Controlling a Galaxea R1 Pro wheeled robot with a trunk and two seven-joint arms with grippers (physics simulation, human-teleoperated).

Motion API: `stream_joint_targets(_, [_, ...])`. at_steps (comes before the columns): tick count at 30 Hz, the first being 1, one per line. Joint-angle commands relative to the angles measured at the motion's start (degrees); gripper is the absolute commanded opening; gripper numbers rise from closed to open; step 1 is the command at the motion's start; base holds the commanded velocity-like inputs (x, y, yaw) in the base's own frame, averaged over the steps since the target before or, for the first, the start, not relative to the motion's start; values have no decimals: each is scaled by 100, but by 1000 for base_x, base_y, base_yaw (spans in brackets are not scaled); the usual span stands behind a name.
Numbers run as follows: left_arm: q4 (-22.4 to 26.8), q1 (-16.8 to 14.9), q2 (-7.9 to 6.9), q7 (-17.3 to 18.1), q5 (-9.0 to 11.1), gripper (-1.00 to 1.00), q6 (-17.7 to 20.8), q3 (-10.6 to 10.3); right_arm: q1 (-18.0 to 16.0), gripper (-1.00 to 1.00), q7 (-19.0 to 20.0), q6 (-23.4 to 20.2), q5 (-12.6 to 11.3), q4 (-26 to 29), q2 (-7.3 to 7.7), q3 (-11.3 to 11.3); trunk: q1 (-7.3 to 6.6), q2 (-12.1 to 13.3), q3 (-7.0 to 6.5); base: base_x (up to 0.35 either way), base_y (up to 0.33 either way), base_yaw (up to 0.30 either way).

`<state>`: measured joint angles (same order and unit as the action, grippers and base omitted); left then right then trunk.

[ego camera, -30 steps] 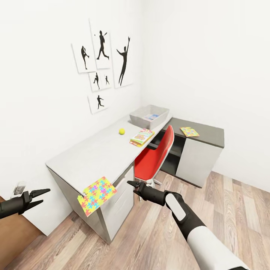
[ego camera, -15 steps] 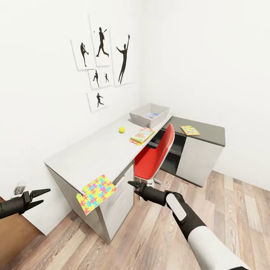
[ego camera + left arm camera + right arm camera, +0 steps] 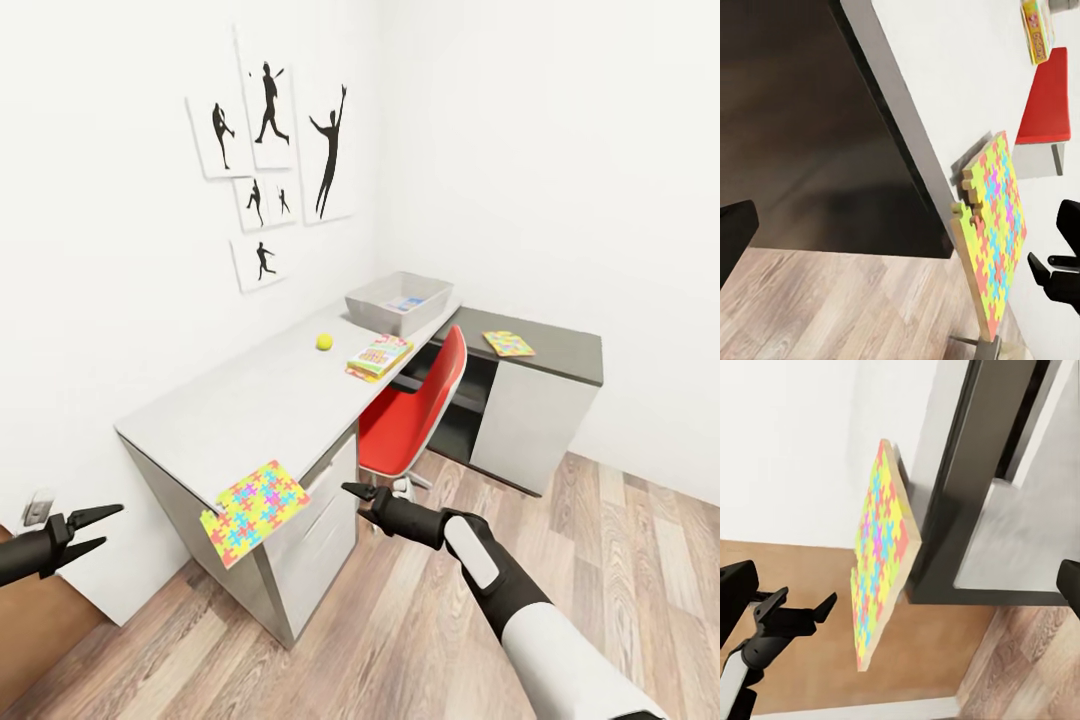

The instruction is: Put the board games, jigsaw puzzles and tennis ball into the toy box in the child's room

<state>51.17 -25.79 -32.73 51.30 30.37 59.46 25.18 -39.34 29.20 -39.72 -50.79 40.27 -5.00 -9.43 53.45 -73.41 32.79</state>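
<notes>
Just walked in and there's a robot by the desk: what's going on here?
A two-armed robot faces the grey table, both grippers empty: the left gripper open, the right gripper near a jigsaw puzzle overhanging the table's near corner. A tennis ball and board game lie on the table; the toy box at the far end holds something blue.

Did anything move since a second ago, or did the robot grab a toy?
Nothing was grabbed. The left claw sank a little lower and further left in the head view, still open; most of the rest is the camera shifting. The jigsaw puzzle still hangs over the table corner, and the right claw waits beside it.
</notes>
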Motion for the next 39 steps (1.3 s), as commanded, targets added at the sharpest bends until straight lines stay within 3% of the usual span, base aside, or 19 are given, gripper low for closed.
stream_joint_targets(1, [-4,-5,1,31,-21,100,20,25,-4,100,4,-51,-54,0,2,20,23,-45,24,0,0,0])
stream_joint_targets(5, [-15,-5,3,30,-22,100,21,80,-4,100,11,-219,-389,-1,5,178,110,-205,96,0,0,0])
stream_joint_targets(10, [-47,-5,4,34,-20,100,21,96,-4,100,14,-284,-559,-1,9,236,220,-406,185,0,0,0])
stream_joint_targets(16, [-182,-5,-2,37,-15,100,21,114,-4,100,21,-303,-611,-2,8,253,352,-646,293,0,0,0])
stream_joint_targets(20, [-224,-5,-1,42,-14,100,21,242,-4,100,23,-301,-622,5,3,249,440,-807,365,0,0,0])
stream_joint_targets(26, [-237,-5,8,46,-15,100,21,465,-4,100,28,-292,-625,7,-3,248,440,-807,365,0,0,0])
stream_joint_targets(39, [-245,-5,21,39,-21,100,21,522,-4,100,34,-282,-625,7,-10,241,440,-807,365,0,0,0])
